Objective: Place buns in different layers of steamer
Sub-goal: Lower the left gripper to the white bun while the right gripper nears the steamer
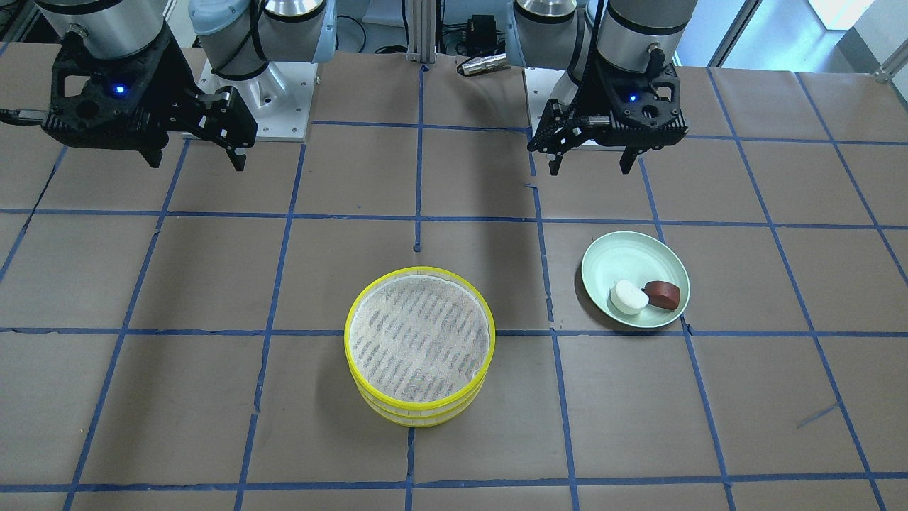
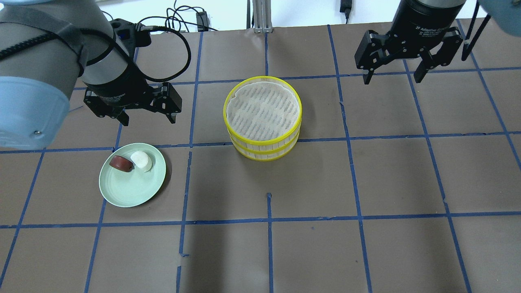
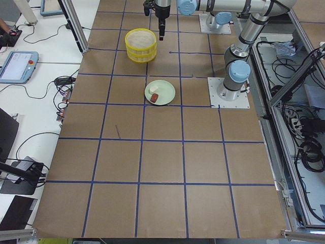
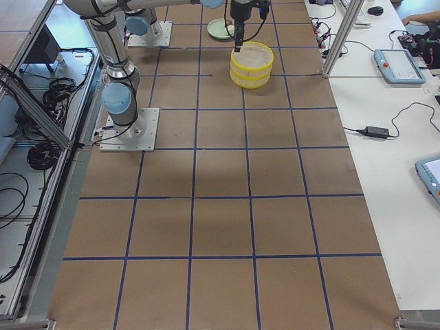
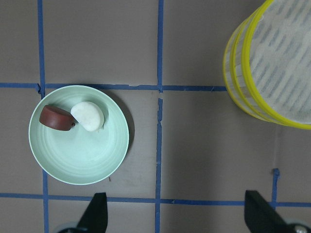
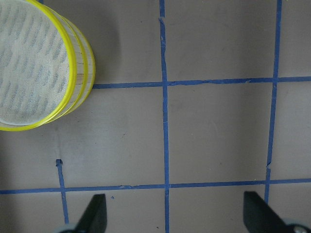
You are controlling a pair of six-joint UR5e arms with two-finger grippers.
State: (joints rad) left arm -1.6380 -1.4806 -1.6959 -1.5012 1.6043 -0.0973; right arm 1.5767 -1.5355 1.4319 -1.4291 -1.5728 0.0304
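Two yellow-rimmed steamer layers [image 2: 262, 118] stand stacked at the table's middle, the top mesh empty; they also show in the front view [image 1: 418, 344]. A white bun [image 2: 141, 160] and a reddish-brown bun [image 2: 121, 162] lie side by side on a pale green plate [image 2: 130, 187], also in the left wrist view [image 5: 87, 115] [image 5: 57, 118]. My left gripper [image 2: 145, 118] is open and empty, raised just beyond the plate. My right gripper [image 2: 394, 77] is open and empty, raised to the right of the steamer.
The brown table is marked in squares by blue tape [image 2: 268, 219]. The arm bases [image 1: 259, 92] stand at the robot's side of the table. Cables and a tablet lie off the table's far edge [image 3: 18, 66].
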